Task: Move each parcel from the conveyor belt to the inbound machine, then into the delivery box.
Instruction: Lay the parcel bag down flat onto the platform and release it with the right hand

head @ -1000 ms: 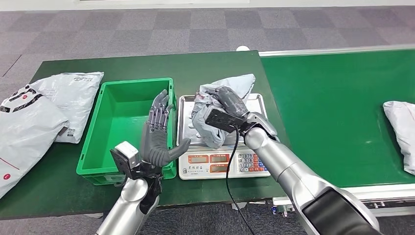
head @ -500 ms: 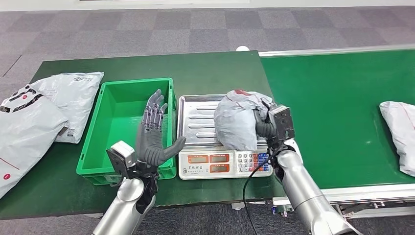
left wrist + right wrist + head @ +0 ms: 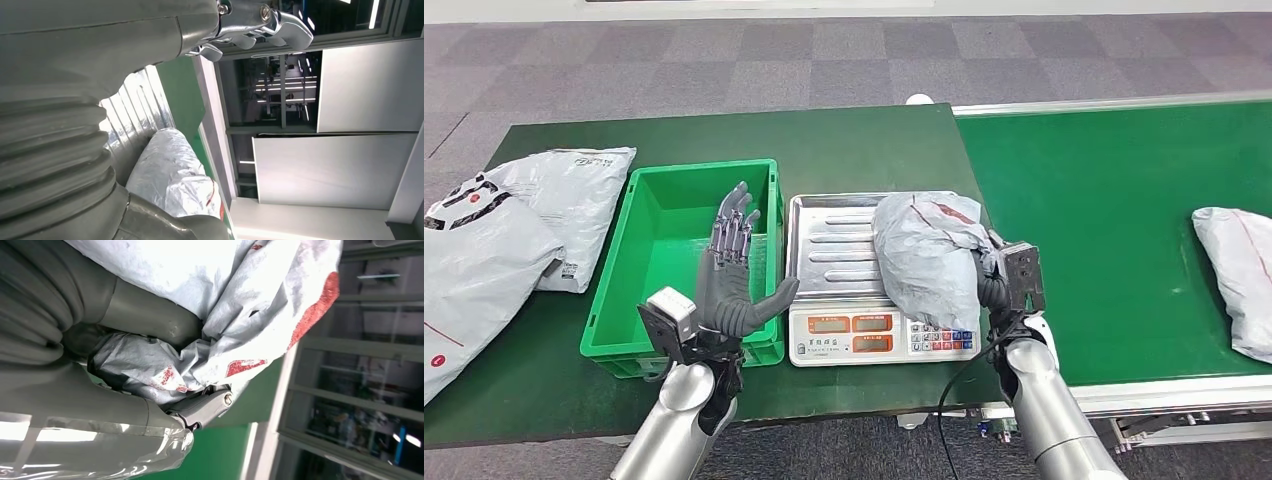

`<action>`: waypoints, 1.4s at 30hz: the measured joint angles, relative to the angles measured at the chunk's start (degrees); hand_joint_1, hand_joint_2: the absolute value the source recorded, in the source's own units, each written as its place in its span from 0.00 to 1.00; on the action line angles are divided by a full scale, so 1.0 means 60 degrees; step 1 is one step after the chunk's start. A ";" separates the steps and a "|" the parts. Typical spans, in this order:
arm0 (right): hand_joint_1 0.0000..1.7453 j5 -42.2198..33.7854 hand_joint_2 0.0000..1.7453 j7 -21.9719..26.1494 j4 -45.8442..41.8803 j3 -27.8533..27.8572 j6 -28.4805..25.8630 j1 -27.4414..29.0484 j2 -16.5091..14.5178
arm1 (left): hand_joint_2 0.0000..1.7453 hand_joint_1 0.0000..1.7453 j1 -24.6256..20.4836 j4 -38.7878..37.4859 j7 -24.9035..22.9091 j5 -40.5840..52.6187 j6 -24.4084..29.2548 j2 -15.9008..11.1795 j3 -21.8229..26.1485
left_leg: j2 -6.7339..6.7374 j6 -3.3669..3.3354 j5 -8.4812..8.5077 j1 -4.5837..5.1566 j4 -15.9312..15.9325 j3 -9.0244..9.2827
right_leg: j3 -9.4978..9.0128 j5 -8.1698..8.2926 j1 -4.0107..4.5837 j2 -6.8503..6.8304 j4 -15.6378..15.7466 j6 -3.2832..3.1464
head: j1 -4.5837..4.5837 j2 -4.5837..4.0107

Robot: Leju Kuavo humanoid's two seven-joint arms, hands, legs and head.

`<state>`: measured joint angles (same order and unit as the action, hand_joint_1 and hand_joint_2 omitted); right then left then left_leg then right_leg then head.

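A crumpled grey parcel [image 3: 927,255] with red marks lies over the right side of the scale's steel tray [image 3: 829,245] and hangs down onto the keypad. My right hand [image 3: 987,283] grips its right edge from the conveyor side. In the right wrist view the thumb [image 3: 142,315] and fingers press into the parcel's folds [image 3: 230,285]. My left hand [image 3: 730,272] stands upright and open with fingers spread, above the right wall of the green delivery box [image 3: 614,290], holding nothing. The left wrist view looks past my left hand [image 3: 60,115] at the parcel [image 3: 170,175] on the ribbed tray [image 3: 142,102].
Another grey parcel [image 3: 1236,272] lies on the green conveyor belt [image 3: 1104,210] at the far right. Two large grey mail bags [image 3: 484,235] lie on the table left of the box. The scale's displays and keypad [image 3: 879,328] face me.
My right arm has swung back to the right, turning the parcel and lowering it onto the tray's right side. The conveyor parcel has drifted slightly left. My left hand has barely shifted.
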<state>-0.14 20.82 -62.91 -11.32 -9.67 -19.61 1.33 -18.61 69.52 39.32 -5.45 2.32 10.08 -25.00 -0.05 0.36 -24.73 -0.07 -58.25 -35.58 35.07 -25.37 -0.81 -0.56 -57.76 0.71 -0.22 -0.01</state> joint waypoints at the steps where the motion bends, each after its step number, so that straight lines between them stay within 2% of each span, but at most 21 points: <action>1: 1.00 0.0015 1.00 -0.0067 0.0023 0.0000 0.0064 0.0003 0.0000 | 1.00 0.00 0.0000 -0.0001 0.0006 0.0027 0.0000 0.0000 0.0007 | 0.0001 0.0000 0.0000 0.0000 0.0000 0.0000 | 0.0000 0.0000 0.0000 0.0000 0.0000 0.0000 | 0.0000 0.0000; 3: 1.00 0.0023 1.00 -0.0168 0.0095 0.0000 0.0265 0.0012 0.0000 | 1.00 0.00 -0.0001 -0.0002 0.0031 0.0122 0.0000 0.0000 0.0019 | 0.0004 0.0000 0.0000 0.0000 0.0000 0.0000 | 0.0000 0.0000 0.0000 0.0000 0.0000 0.0000 | 0.0000 -0.0002; 5: 1.00 0.0011 1.00 -0.0231 0.0200 0.0000 0.0844 0.0038 0.0001 | 1.00 0.00 -0.0003 -0.0003 0.0052 0.0218 0.0000 0.0000 0.0022 | 0.0004 0.0000 0.0000 0.0000 0.0000 0.0000 | 0.0001 0.0000 0.0000 0.0000 0.0000 0.0000 | 0.0000 0.0000; 9: 1.00 0.0192 1.00 0.0129 0.0437 -0.0054 0.2961 0.0066 0.0084 | 1.00 0.00 -0.0046 -0.0032 0.0060 0.0312 -0.0003 0.0000 0.0022 | 0.0011 0.0001 -0.0001 -0.0001 0.0000 0.0003 | 0.0001 0.0000 0.0001 0.0007 0.0000 0.0000 | -0.0002 0.0001; 11: 1.00 0.0345 1.00 0.0432 0.0590 -0.0153 0.3607 -0.0007 0.0130 | 1.00 0.00 -0.0067 -0.0031 0.0059 0.0375 -0.0008 0.0000 0.0022 | 0.0018 0.0001 -0.0002 -0.0001 0.0001 0.0005 | 0.0001 0.0001 0.0002 0.0013 0.0000 -0.0001 | -0.0001 0.0000; 16: 1.00 0.0317 1.00 0.0804 0.0827 -0.0303 0.3935 -0.0169 0.0153 | 1.00 0.00 -0.0046 0.0046 0.0035 0.0452 -0.0008 0.0000 0.0026 | 0.0016 0.0002 -0.0001 -0.0002 0.0002 0.0006 | -0.0001 0.0001 0.0002 0.0014 0.0000 -0.0001 | -0.0001 0.0001; 24: 1.00 -0.0129 1.00 0.0739 0.0770 -0.0317 0.3814 -0.0120 0.0166 | 1.00 0.00 0.0137 0.0172 0.0030 0.0453 -0.0004 0.0000 0.0055 | 0.0016 0.0000 -0.0002 0.0000 0.0000 0.0006 | -0.0001 0.0000 0.0000 0.0015 0.0000 0.0000 | 0.0000 0.0000; 25: 0.86 -0.0156 1.00 0.0726 0.0715 -0.0317 0.3761 -0.0083 0.0168 | 1.00 0.00 0.0174 0.0191 0.0030 0.0453 0.0003 -0.0001 0.0056 | 0.0016 -0.0001 -0.0004 0.0000 0.0000 0.0005 | -0.0001 0.0000 0.0000 0.0015 0.0000 0.0000 | 0.0000 0.0000; 28: 0.11 -0.0059 1.00 0.0721 0.0474 -0.0309 0.3300 0.0084 0.0172 | 1.00 0.00 0.0290 0.0259 0.0027 0.0453 0.0027 -0.0004 0.0059 | 0.0015 -0.0004 -0.0006 0.0000 0.0001 0.0005 | -0.0001 -0.0001 0.0000 0.0015 0.0000 0.0000 | 0.0000 0.0001; 29: 0.00 0.0105 1.00 0.0703 0.0376 -0.0301 0.2962 0.0144 0.0172 | 1.00 0.00 0.0325 0.0284 0.0023 0.0454 0.0036 -0.0004 0.0061 | 0.0016 -0.0003 -0.0007 0.0000 0.0001 0.0005 | 0.0000 -0.0001 0.0000 0.0015 0.0000 0.0000 | 0.0000 0.0001; 34: 0.00 0.1857 1.00 0.0103 -0.0129 -0.0250 0.0140 0.0377 0.0171 | 1.00 0.00 0.0531 0.0492 -0.0086 0.0525 0.0105 -0.0002 0.0076 | 0.0016 -0.0003 -0.0009 0.0000 0.0001 0.0004 | 0.0000 -0.0003 0.0000 0.0014 0.0000 0.0001 | -0.0001 -0.0002; 36: 0.00 0.2059 1.00 0.0022 -0.0271 -0.0229 -0.0182 0.0444 0.0171 | 1.00 0.00 0.0592 0.0556 -0.0108 0.0535 0.0109 -0.0002 0.0079 | 0.0016 -0.0003 -0.0009 0.0000 0.0001 0.0004 | 0.0000 -0.0003 0.0000 0.0015 0.0000 0.0001 | -0.0002 -0.0002; 42: 0.00 0.2277 1.00 -0.0065 -0.0514 -0.0194 -0.0417 0.0574 0.0171 | 1.00 0.00 0.0658 0.0655 -0.0125 0.0546 0.0109 -0.0001 0.0080 | 0.0016 -0.0003 -0.0009 0.0000 0.0001 0.0005 | 0.0001 -0.0002 0.0000 0.0015 0.0000 0.0000 | 0.0000 -0.0001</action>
<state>13.52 20.43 -66.00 -12.49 -12.17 -16.17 2.36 -14.66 73.44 38.57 -2.17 2.97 10.07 -24.52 0.04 0.34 -24.79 -0.07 -58.25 -35.55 35.07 -25.38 -0.81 -0.47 -57.76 0.71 -0.22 -0.02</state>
